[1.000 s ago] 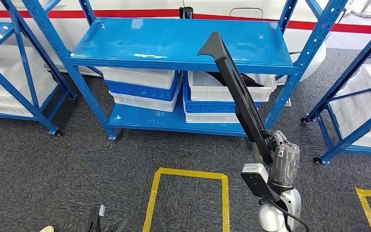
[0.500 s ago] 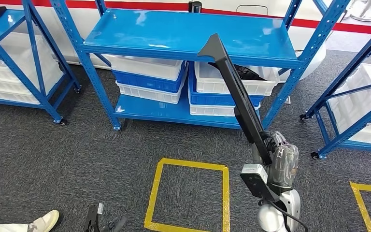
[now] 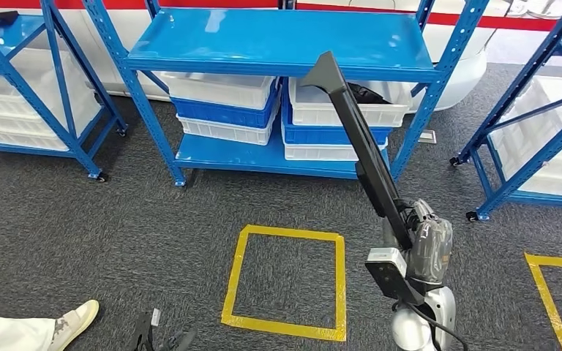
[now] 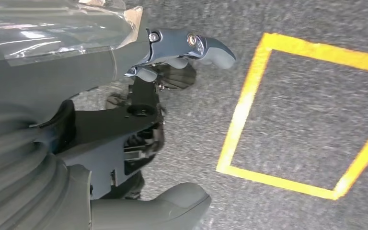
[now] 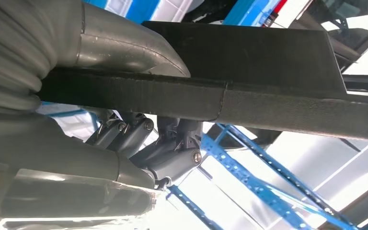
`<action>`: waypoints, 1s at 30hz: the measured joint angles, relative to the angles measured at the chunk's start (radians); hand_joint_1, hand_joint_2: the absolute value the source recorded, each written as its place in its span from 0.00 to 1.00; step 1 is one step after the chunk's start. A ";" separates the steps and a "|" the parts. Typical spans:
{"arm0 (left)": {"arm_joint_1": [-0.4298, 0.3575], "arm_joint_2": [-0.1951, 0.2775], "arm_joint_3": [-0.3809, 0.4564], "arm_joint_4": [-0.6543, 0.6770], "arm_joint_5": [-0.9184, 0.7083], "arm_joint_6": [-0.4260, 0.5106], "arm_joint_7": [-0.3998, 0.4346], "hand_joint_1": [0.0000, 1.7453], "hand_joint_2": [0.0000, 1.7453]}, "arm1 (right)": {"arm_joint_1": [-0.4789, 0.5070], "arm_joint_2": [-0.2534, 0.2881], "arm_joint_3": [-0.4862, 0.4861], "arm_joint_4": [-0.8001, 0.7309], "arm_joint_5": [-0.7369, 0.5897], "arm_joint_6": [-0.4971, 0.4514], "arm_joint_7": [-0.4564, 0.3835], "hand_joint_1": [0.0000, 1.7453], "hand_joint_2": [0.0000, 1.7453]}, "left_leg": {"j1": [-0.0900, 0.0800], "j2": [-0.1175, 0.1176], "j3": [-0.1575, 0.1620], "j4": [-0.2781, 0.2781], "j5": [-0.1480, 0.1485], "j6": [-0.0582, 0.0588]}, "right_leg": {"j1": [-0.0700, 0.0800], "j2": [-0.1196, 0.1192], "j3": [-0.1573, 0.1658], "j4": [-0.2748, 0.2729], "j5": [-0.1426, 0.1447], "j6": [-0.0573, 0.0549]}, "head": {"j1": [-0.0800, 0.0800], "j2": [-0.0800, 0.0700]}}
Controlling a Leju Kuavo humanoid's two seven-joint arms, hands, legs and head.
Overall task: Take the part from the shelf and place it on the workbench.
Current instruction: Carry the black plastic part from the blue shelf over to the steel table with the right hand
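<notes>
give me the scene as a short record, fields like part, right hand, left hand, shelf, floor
part: long black part, pointing up and away toward the shelf
right hand: right hand grips the part's lower end
left hand: left hand holds nothing, hangs over the carpet
shelf: blue shelf ahead, top level bare, white and blue bins beneath
floor: grey carpet with a yellow tape square
person: a shoe at the lower left

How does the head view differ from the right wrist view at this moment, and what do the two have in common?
Head view alone: the yellow tape square on the grey carpet, the stacked white and blue bins on the lower shelf, and a person's shoe. Right wrist view alone: the fingers wrapped under the part, seen close. Both: the long black part held by the right hand, with the blue shelf frame behind.
</notes>
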 joint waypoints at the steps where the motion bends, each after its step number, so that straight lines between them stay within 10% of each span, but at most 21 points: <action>1: 0.001 0.000 0.000 0.000 0.000 0.000 0.000 0.00 1.00 | 0.001 0.001 0.000 0.000 0.001 0.001 0.001 1.00 1.00 | 0.002 0.000 -0.018 0.068 -0.051 -0.004 | 0.001 0.000 -0.014 0.001 0.012 -0.004 | -0.003 0.000; 4: 0.002 0.000 0.000 0.000 -0.002 0.000 0.000 0.00 1.00 | 0.006 0.001 0.000 0.000 0.005 0.002 0.005 1.00 1.00 | 0.004 0.000 -0.024 0.193 -0.084 -0.011 | 0.003 -0.001 -0.059 0.010 0.041 -0.001 | -0.003 0.000; 8: 0.000 0.001 0.000 -0.001 -0.006 -0.001 -0.001 0.00 1.00 | 0.012 0.002 -0.001 -0.004 0.008 0.002 0.007 1.00 1.00 | 0.002 -0.001 0.160 -0.027 -0.037 0.000 | 0.005 0.000 -0.105 0.035 0.063 0.015 | -0.003 0.000; 12: 0.000 0.001 0.000 -0.001 -0.008 -0.004 -0.001 0.00 1.00 | 0.018 0.007 -0.001 -0.013 0.008 0.002 0.007 1.00 1.00 | -0.006 -0.001 0.181 -0.089 -0.037 0.031 | 0.007 -0.001 -0.117 0.040 0.084 0.043 | -0.002 0.000; 18: 0.000 0.002 0.001 -0.001 -0.007 -0.005 -0.001 0.00 1.00 | 0.024 0.008 -0.002 -0.018 0.008 0.002 0.003 1.00 1.00 | -0.002 0.007 0.102 -0.094 0.033 0.059 | 0.005 0.002 -0.209 0.319 -0.096 0.042 | 0.006 0.000; 20: 0.000 0.003 0.001 -0.001 -0.007 -0.003 -0.001 0.00 1.00 | 0.024 0.008 -0.002 -0.018 0.008 0.002 0.002 1.00 1.00 | -0.002 0.008 0.073 -0.093 0.056 0.056 | 0.005 0.002 -0.172 0.320 -0.077 0.059 | 0.007 0.000; 22: 0.000 0.002 0.003 -0.001 -0.007 -0.002 -0.001 0.00 1.00 | 0.023 0.009 -0.002 -0.021 0.008 0.002 0.002 1.00 1.00 | -0.003 0.007 0.052 -0.092 0.076 0.049 | 0.006 0.002 -0.068 0.189 -0.043 0.066 | 0.007 0.000; 25: 0.001 0.000 0.009 -0.001 -0.006 -0.001 -0.002 0.00 1.00 | 0.020 0.012 -0.002 -0.031 0.010 0.002 0.000 1.00 1.00 | -0.006 0.006 0.039 -0.094 0.104 0.032 | 0.012 0.003 0.042 0.017 -0.052 0.044 | 0.004 0.000; 28: 0.004 0.000 0.015 -0.001 -0.005 0.000 -0.004 0.00 1.00 | 0.018 0.015 -0.004 -0.035 0.011 0.002 -0.002 1.00 1.00 | 0.000 0.005 0.030 -0.095 0.111 0.011 | 0.008 0.003 0.026 0.005 -0.033 0.015 | 0.002 0.000; 30: 0.007 0.001 0.016 -0.001 -0.005 0.000 -0.004 0.00 1.00 | 0.017 0.019 -0.005 -0.036 0.011 0.002 -0.002 1.00 1.00 | 0.003 0.002 0.004 -0.031 0.035 0.000 | 0.002 0.000 0.008 0.002 -0.008 -0.003 | -0.002 0.000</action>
